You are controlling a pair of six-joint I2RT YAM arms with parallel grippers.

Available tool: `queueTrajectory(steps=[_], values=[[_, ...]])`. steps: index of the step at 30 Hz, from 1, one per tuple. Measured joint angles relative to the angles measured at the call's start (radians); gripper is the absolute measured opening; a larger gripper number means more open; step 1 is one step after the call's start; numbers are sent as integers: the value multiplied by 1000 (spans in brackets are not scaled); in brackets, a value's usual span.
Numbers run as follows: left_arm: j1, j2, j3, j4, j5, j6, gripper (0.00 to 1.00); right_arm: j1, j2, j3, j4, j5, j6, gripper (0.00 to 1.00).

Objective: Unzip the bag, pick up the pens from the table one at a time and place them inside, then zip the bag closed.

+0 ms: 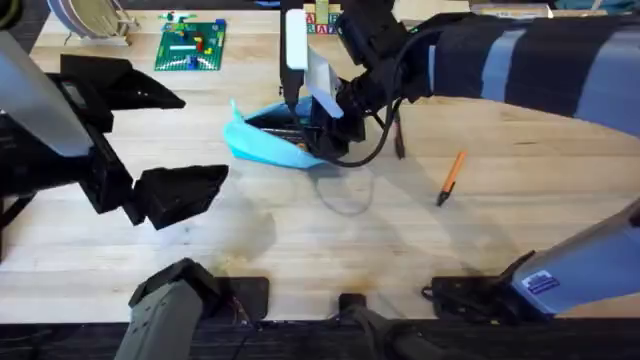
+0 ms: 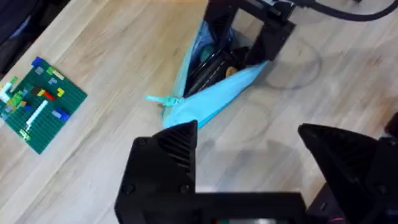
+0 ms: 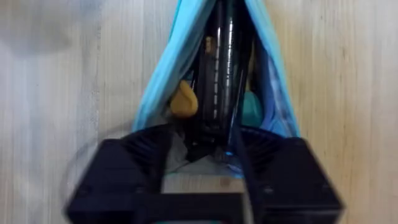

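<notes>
Item: bag (image 1: 268, 142), soft, floppy, unzipped; my right gripper (image 3: 219, 146) opens around black pen (image 3: 222, 68) inside; left gripper (image 2: 249, 146) spread, idle.

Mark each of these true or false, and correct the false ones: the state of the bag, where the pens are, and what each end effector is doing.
1. The bag is unzipped, its dark inside showing. True.
2. The orange pen lies inside the bag. False: it lies on the table, apart from the bag, on the right arm's side.
3. The right end effector is at the bag's mouth with the black pen between its fingers. True.
4. The left end effector is clamped on the bag. False: it is open and holds nothing, short of the bag.
5. A green brick baseplate lies on the table. True.
</notes>
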Motion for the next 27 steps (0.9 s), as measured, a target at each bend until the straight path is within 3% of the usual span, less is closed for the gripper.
queueTrajectory(steps=[3,4,18,27], values=[[0,0,0,0,0,0,993,0,0,2,4,0,-1,939],[0,0,0,0,0,0,994,0,0,2,4,0,-3,977],[0,0,0,0,0,0,994,0,-11,4,-6,0,-3,997],[0,0,0,0,0,0,994,0,-167,4,-39,64,61,997]])
